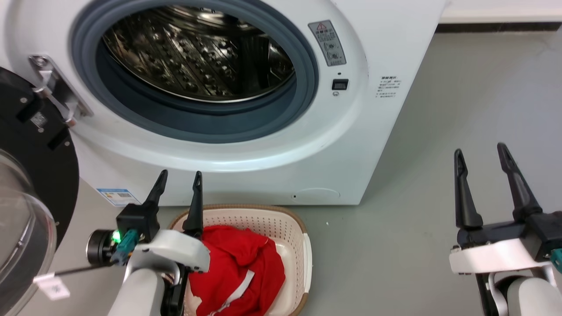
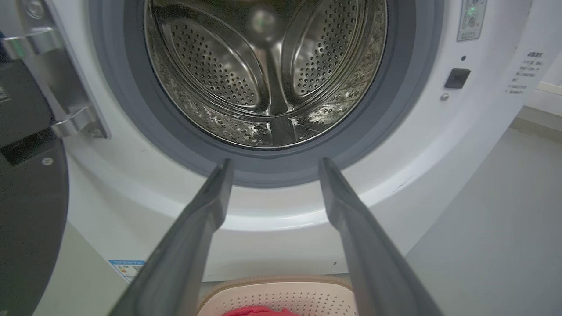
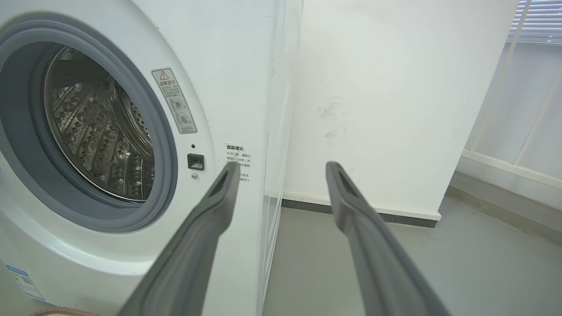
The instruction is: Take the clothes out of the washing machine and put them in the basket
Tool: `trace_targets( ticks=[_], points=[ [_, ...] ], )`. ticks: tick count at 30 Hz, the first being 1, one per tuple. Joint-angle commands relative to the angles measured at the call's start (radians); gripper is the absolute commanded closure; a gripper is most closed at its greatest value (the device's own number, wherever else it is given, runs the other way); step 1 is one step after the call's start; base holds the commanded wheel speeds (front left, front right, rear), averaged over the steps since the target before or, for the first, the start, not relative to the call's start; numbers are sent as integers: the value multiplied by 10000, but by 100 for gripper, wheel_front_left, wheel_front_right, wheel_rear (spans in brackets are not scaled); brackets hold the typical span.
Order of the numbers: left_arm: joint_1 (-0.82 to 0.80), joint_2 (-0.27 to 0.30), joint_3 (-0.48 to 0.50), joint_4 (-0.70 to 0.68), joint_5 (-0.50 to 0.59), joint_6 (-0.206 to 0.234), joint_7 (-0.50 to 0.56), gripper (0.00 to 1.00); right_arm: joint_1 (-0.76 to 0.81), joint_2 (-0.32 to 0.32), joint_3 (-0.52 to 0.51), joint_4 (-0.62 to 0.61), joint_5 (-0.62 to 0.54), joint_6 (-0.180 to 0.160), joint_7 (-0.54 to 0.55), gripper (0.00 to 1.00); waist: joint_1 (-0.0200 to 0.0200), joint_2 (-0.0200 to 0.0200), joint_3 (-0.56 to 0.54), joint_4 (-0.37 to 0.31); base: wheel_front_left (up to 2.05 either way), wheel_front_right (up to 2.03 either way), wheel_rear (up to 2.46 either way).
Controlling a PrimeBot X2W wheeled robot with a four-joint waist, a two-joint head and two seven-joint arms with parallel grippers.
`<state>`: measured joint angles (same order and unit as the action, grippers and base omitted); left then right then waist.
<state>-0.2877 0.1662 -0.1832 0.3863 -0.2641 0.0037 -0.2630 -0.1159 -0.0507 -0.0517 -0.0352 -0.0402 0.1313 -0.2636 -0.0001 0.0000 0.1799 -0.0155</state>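
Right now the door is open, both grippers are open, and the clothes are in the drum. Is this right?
No. The drum is empty in the left wrist view; the head view shows the clothes in the basket. The door, left gripper and right gripper are open.

Washing machine (image 1: 377, 145): white front-loader; black-rimmed glass door (image 1: 44, 175) swung wide open at the left; shiny perforated drum (image 1: 197, 52) ringed by a grey gasket.
Basket (image 1: 263, 219): cream, perforated, brown rim; upright just in front of the machine's base.
Clothes (image 1: 239, 267): bright red with a white stripe, bunched inside the basket.
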Motion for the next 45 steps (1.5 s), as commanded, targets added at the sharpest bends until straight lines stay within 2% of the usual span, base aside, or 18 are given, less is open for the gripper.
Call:
trace_targets(
  ticks=[1,4,5,10,19,36,37,40,45],
  points=[
    [461,-124,227,-551,247,58,-25,0,237,10,-47,18,36,-11,-16,0,1,0,-361,100,0,0,0],
    [1120,-376,542,-1478,565,84,-25,0,472,10,-148,61,17,-11,-16,0,1,0,-708,159,0,0,0],
    [1708,-530,743,-2247,931,122,-26,0,653,12,-190,62,40,-11,-16,0,1,0,-982,188,0,0,0],
    [2599,-765,1033,-3012,1406,159,-26,0,1015,10,-279,88,168,-11,-16,0,1,0,-1418,238,0,0,0],
    [3242,-895,1300,-3406,2028,278,-26,0,1293,10,-172,103,294,-11,-16,0,1,0,-1633,136,0,0,0],
    [3177,-1065,1569,-3429,2023,125,-26,0,1175,10,-229,89,247,-11,-16,0,1,0,-1522,41,0,0,0],
    [3210,-1064,1572,-3375,1991,91,0,100,1184,0,-225,105,295,0,0,100,2,0,-1521,41,0,0,0],
    [3291,-1093,1574,-3085,1947,74,49,100,1229,8,-210,376,350,0,10,100,2,0,-1521,40,0,0,0],
    [3155,-1100,1700,-2897,941,-20,336,100,1160,4,-224,563,1433,0,248,100,2,0,-1530,45,0,0,0]
  ],
)
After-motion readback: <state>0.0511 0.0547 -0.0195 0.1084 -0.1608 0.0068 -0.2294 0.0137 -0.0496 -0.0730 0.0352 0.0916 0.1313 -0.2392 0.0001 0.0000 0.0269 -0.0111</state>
